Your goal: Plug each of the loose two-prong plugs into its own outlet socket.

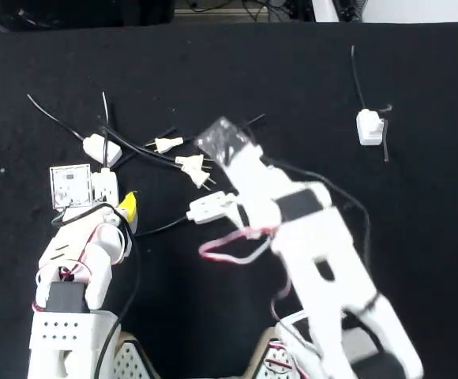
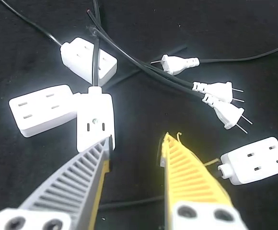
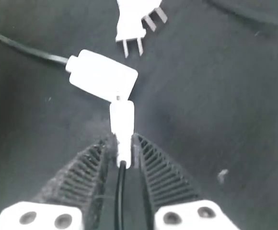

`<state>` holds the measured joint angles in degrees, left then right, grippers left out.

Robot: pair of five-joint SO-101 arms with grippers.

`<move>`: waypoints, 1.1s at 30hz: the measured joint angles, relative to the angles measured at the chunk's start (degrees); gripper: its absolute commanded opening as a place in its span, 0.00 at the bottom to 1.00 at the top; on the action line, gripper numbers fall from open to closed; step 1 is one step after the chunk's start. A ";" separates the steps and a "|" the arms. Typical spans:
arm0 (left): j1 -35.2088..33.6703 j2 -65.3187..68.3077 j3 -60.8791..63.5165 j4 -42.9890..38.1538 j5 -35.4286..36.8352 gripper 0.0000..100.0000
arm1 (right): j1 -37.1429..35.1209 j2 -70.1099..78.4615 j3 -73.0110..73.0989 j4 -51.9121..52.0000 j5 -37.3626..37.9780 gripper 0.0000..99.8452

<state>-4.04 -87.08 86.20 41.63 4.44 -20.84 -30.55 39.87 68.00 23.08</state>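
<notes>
**A:** The table lies under a black cloth (image 1: 418,237), and all the white pieces are on it. Where is the work at this moment?

**B:** A little below and left of the centre of the high view. The right gripper (image 3: 121,143) is clamped on a white two-prong plug (image 3: 122,120), and the plug's cord runs back between the fingers. The nose of the plug meets the outlet block (image 3: 103,74). A thin gap shows between plug and block, so I cannot tell if the prongs are fully in. I judge the insertion as started, not finished.

**A:** And the other arm?

**B:** It sits in the lower left of the high view. The left gripper (image 2: 136,143) has its jaws apart and holds nothing. Its grey fingertip is just beside a corded outlet (image 2: 96,120), and it is apart from the block that the right arm works on.

**A:** What is left to do?

**B:** The loose plugs (image 1: 191,164) lie left of centre, above the block, with their cords crossing. One small outlet (image 1: 369,126) is well apart, in the upper right.

**A:** What could go wrong from here?

**B:** Nothing holds the outlet block. A push may slide it over the cloth instead of seating the prongs. The block also seems turned a little against the plug, so the prongs could jam or bend. If the block slides, it may knock the loose plug just behind it and drag the crossed cords.
</notes>
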 measured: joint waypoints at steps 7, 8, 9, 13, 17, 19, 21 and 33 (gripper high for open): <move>0.00 0.00 0.00 0.00 0.00 0.18 | -1.93 16.44 -17.32 9.76 -6.24 0.01; 0.00 0.00 0.00 0.00 0.00 0.18 | -1.93 18.20 -19.34 10.73 -7.21 0.01; 0.00 0.00 0.00 0.00 0.00 0.18 | -1.67 20.04 -21.45 11.69 -8.18 0.01; 0.00 0.00 0.00 0.00 0.00 0.18 | -1.85 26.73 -27.87 15.74 -11.69 0.01; 0.00 0.00 0.00 0.00 0.00 0.18 | -1.67 29.89 -31.82 18.29 -12.92 0.01; 0.00 0.00 0.00 0.00 0.00 0.18 | -1.76 29.98 -32.62 18.46 -13.19 0.01; 0.00 0.00 0.00 0.00 0.00 0.18 | -1.76 30.68 -33.76 18.46 -13.98 0.01; 0.00 0.00 0.00 0.00 0.00 0.18 | -1.67 38.68 -41.67 21.98 -16.88 0.01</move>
<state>-4.04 -87.08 86.20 41.63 4.44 -22.51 8.13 -1.80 89.98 6.20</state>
